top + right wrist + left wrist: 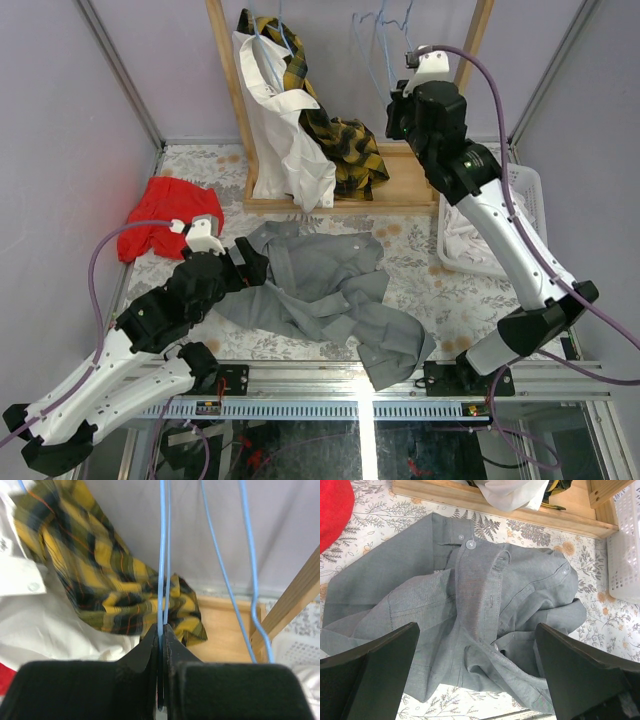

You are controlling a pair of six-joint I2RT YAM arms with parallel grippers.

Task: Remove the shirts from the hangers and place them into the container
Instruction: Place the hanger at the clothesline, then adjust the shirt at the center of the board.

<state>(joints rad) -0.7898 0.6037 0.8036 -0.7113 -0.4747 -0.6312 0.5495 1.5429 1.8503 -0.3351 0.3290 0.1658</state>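
Right gripper [161, 630] is clamping its jaws on a blue hanger [163, 555], possibly two wires; left gripper [477, 645] is hovering, jaws apart, over grey shirt [470, 580].

You find no readable text, label, brand or number in any view; a small dark mark on the white shirt [50, 630] is too blurred to read.

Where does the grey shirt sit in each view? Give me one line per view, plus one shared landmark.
Top external: grey shirt lies crumpled at the centre of the picture, nearer than the rack.
Left wrist: it fills the middle of the picture.
Right wrist: not in it.
Shared landmark: wooden rack base, visible in all three.
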